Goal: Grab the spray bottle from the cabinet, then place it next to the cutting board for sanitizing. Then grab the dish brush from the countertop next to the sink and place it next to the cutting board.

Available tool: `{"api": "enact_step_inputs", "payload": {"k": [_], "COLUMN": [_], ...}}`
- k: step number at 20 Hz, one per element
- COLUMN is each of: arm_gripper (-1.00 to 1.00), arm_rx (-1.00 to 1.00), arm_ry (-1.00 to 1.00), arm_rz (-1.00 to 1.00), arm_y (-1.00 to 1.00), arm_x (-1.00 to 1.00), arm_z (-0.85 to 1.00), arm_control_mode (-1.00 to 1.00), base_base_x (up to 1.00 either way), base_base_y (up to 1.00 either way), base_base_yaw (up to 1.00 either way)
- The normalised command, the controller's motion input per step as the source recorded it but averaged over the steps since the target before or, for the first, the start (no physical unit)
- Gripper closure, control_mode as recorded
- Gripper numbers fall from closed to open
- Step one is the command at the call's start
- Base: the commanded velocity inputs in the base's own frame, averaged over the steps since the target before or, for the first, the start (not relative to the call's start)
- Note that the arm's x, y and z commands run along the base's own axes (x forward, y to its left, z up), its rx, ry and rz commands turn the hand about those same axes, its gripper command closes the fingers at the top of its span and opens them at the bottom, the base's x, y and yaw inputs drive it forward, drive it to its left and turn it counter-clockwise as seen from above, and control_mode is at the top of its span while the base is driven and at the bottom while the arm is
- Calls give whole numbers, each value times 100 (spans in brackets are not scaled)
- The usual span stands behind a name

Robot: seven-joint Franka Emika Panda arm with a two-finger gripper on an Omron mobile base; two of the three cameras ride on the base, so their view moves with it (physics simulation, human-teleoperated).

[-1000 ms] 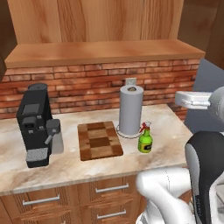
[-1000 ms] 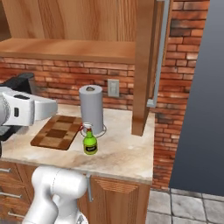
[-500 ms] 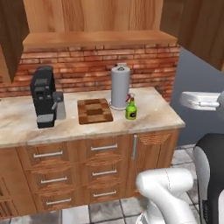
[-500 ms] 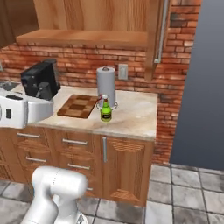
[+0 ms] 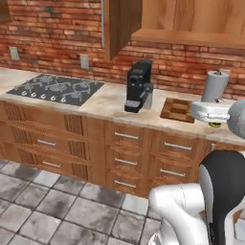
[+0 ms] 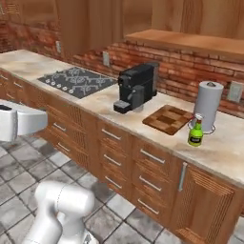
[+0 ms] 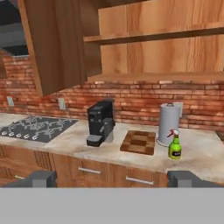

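Wide apart and empty, my jaws frame the hand view: the lime-green spray bottle [image 7: 175, 147] with its red trigger head stands upright on the countertop [image 7: 199, 154], just right of the checkered cutting board [image 7: 139, 142]. Right base view: same bottle [image 6: 195, 130] beside the paper-towel roll [image 6: 208, 106]. Both base views have swung back since before, now showing the cooktop [image 5: 58, 88].

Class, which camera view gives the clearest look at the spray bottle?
The right base view: the spray bottle stands whole on the countertop beside the cutting board. The hand view shows it about as large; in the left base view the arm hides nearly all of it.
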Motion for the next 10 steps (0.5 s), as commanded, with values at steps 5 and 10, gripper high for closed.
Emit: {"api": "enact_step_inputs", "payload": {"k": [5, 10], "arm_gripper": [-100, -100], "arm_rx": [0, 0], "arm_ry": [0, 0], "arm_rz": [0, 0], "arm_y": [0, 0], "arm_x": [0, 0], "arm_z": [0, 0], "arm_control_mode": [100, 100], "base_base_x": [0, 0], "base_base_y": [0, 0], "base_base_yaw": [100, 100]}}
